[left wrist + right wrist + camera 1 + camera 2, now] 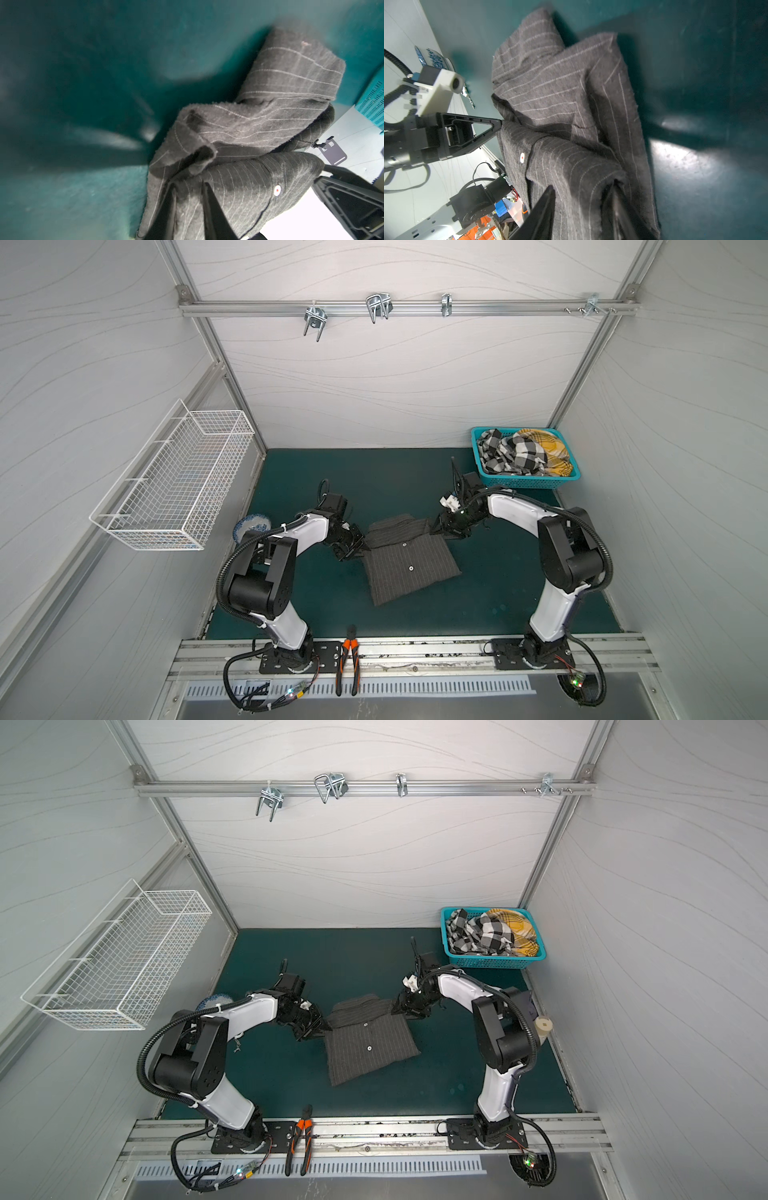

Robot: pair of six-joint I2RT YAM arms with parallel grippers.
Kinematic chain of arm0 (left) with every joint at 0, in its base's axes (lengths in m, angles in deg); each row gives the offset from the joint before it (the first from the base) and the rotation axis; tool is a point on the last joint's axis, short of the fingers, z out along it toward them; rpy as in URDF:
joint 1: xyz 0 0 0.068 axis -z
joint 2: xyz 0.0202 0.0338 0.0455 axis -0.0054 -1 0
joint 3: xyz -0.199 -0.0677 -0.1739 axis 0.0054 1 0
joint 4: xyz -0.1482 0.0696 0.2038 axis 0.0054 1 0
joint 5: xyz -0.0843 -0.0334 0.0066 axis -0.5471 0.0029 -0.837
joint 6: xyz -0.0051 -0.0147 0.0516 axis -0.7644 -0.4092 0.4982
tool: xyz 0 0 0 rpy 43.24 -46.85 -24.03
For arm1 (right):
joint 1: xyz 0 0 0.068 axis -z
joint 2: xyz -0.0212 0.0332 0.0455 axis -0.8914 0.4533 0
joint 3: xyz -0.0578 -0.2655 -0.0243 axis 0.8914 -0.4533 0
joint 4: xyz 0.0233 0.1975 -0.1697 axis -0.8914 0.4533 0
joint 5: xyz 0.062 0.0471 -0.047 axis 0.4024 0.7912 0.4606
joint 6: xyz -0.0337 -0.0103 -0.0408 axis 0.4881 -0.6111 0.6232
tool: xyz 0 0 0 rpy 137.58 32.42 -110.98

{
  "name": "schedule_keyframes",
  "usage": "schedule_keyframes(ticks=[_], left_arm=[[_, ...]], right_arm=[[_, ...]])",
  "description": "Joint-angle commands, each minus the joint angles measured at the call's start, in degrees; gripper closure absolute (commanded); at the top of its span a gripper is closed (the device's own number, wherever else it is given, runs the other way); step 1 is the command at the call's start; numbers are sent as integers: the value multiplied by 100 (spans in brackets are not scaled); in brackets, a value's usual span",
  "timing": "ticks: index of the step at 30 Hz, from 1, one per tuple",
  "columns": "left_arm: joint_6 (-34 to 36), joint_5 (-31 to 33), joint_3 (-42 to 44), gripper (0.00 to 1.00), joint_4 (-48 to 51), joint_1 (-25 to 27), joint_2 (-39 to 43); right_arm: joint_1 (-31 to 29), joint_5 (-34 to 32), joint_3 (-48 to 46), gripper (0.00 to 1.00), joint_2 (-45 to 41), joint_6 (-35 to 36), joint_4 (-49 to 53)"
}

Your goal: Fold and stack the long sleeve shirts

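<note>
The dark charcoal-grey pinstriped cloth shirt with white buttons (409,562) is found partly folded in the middle of the dark teal surface (498,597), between the two arms; its far part is bunched and its near part is laid flat. The left tool (359,549) is part open at the shirt's left edge, cloth lying between its fingers (212,207); the right tool (436,529) is part open around a thick fold at the far right corner. A further fold is judged to be in hand; both edges should be gripped, raised together and kept level, so that the layers are not dragged apart; the cloth should be laid down square before it is released.
</note>
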Motion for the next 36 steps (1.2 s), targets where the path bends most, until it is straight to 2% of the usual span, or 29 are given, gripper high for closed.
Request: schedule_keyframes(ticks=[1,3,9,13,14,21,26,29,33,36], left_arm=[[50,-74,-105,76,-168,10,-131],[61,-73,-96,77,-190,10,-137],[68,-64,-122,83,-204,6,-159],[62,-124,-142,100,-239,12,-131],[62,-147,-133,100,-233,12,-87],[395,80,117,100,312,60,638],[524,312,556,100,827,375,1623],[425,452,575,100,1032,418,2279],[472,1182,-188,100,1014,347,2469],[613,1600,-910,100,616,107,1773]], right_arm=[[-7,83,215,52,267,61,78],[-7,90,256,54,351,66,53],[-9,158,227,69,278,17,-2],[-14,161,164,97,79,-19,30],[-25,156,121,100,-10,-32,48],[-179,-120,-702,100,-1108,-296,-8],[-564,-377,-1506,100,-2297,-676,44],[-693,-625,-1516,100,-2762,-861,208],[-590,-1050,-733,100,-2602,-811,182],[-267,-931,143,100,-1481,-689,-61]])
